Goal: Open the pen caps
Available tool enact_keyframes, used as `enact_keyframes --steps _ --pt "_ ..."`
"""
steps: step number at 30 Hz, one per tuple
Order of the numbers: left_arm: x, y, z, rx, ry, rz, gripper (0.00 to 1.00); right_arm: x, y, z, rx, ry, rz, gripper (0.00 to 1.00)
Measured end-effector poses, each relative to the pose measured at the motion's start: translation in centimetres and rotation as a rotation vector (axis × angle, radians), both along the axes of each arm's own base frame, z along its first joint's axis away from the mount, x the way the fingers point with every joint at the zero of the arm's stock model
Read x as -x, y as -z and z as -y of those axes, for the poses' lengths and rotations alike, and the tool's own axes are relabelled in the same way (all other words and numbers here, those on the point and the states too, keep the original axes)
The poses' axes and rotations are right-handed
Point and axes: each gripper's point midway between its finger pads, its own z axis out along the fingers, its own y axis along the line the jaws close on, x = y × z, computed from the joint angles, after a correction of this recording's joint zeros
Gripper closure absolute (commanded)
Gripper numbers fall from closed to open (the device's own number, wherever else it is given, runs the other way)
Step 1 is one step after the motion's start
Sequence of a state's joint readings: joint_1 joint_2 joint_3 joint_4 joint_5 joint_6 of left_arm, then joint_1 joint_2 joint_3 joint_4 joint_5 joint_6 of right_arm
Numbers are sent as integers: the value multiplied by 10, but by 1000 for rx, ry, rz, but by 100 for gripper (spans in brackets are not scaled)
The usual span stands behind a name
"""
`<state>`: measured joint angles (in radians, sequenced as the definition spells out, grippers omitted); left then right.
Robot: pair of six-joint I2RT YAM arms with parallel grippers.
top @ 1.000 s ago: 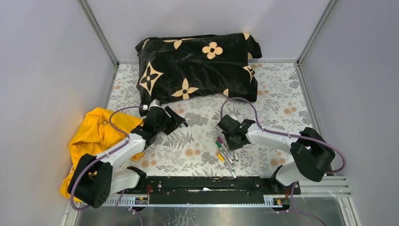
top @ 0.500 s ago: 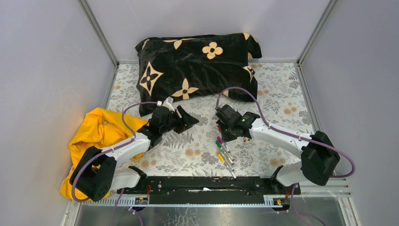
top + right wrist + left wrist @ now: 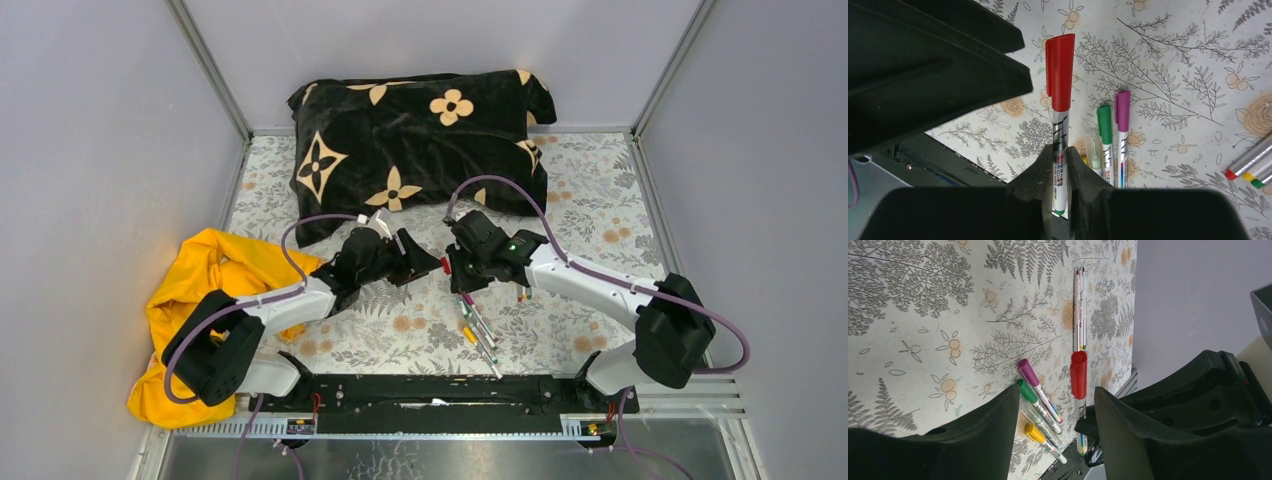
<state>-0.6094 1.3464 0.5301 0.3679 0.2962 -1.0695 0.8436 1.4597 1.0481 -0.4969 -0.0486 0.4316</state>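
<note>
My right gripper (image 3: 1062, 156) is shut on the whitish barrel of a pen (image 3: 1060, 145), held above the table. Its red cap (image 3: 1060, 72) points toward my left gripper (image 3: 1055, 395). That gripper is open, and the red cap (image 3: 1078, 375) lies just beyond its fingertips, closer to the right finger (image 3: 1128, 425). In the top view the two grippers (image 3: 428, 266) (image 3: 458, 275) meet at mid-table. On the table below lie pens with a magenta cap (image 3: 1026, 371), a green cap (image 3: 1024, 389) and a yellow cap (image 3: 1032, 432).
A black flowered pillow (image 3: 420, 140) lies at the back, and a yellow cloth (image 3: 215, 290) sits at the left. Three thin pens (image 3: 1078, 305) lie apart from the row. A black rail (image 3: 440, 390) runs along the near edge. Grey walls enclose the floral tabletop (image 3: 600, 200).
Both arms have swung inward and met at mid-table. The right gripper carried the red-capped pen up from beside the row, and the left gripper's fingers came near the red cap.
</note>
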Motion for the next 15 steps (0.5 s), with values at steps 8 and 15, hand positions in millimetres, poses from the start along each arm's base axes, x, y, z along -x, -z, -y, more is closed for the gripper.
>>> enact_keyframes --steps 8,15 --pt "-1 -3 13 25 16 -1 39 0 6 -8 -16 -14 -19 92" --pt "-5 -5 21 41 20 4 41 -1 5 -14 -33 -26 -27 93"
